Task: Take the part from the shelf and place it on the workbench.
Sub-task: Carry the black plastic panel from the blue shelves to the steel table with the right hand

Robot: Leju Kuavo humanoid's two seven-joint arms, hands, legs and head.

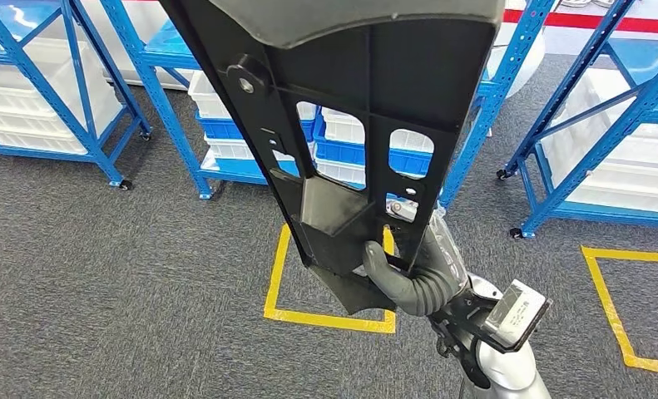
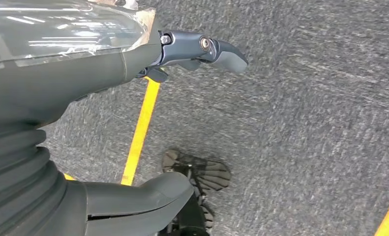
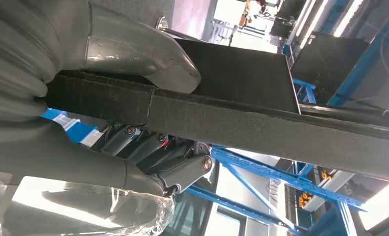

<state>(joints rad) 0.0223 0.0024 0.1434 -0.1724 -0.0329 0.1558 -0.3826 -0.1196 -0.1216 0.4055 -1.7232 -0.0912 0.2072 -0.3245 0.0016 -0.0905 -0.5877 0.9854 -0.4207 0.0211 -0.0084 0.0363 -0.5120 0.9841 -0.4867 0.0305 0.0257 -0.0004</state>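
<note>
A long black plastic part (image 1: 367, 91) with cut-outs and ribs is raised upright close in front of my head camera, hiding much of the shelving behind. My right hand (image 1: 417, 278) grips its lower end, thumb on the near face. In the right wrist view the thumb (image 3: 133, 54) presses one side of the part's felt-lined edge (image 3: 261, 128), and the dark fingers (image 3: 153, 152) wrap the other side. My left hand (image 2: 44, 88) hangs over the grey carpet with thumb and fingers apart, holding nothing.
Blue metal racks (image 1: 163, 108) holding white and blue bins (image 1: 342, 137) stand ahead and to both sides on grey carpet. Yellow tape squares (image 1: 325, 317) mark the floor below the part and at the right (image 1: 612, 307). A yellow line (image 2: 140, 128) runs under my left hand.
</note>
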